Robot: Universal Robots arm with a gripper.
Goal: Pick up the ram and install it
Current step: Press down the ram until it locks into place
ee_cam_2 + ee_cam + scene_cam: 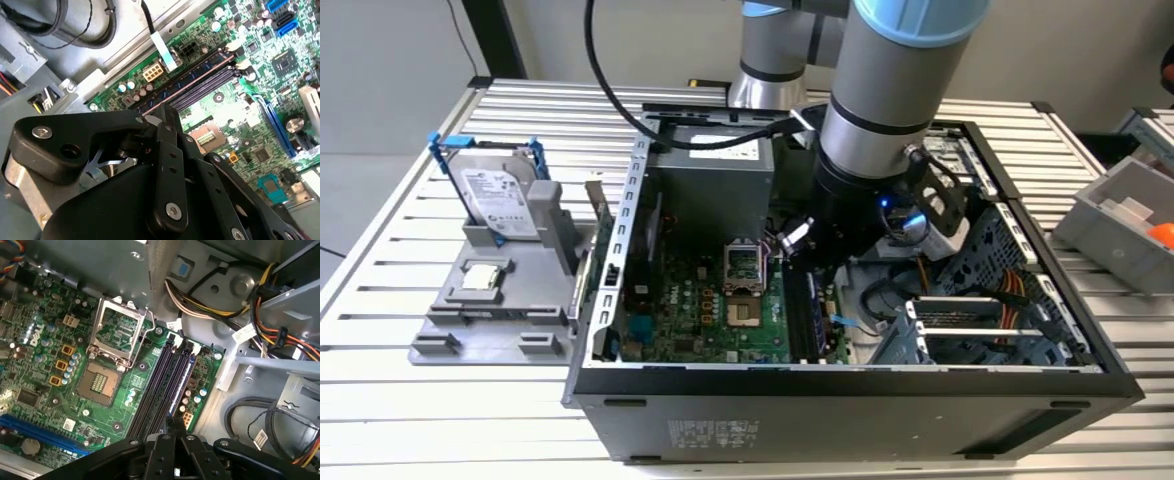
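Observation:
The ram [184,377] is a dark blue-green stick standing on edge in the outermost of the black slots on the green motherboard [707,320]. In the second wrist view its thin top edge [195,80] runs away from my fingertips. In the exterior view the ram [817,310] lies inside the open computer case, just in front of my gripper [811,262]. My gripper [167,111] has its black fingers together, with the tips right at one end of the stick. In the first wrist view the gripper [172,424] sits over the slots' end.
An open processor socket [102,382] sits beside the slots. Bundled cables [250,325] and the metal drive cage [987,330] crowd the other side. Outside the case, a grey fixture holds a silver hard drive [494,190] and a small square chip [483,275]. A grey bin [1121,215] stands at the exterior view's right.

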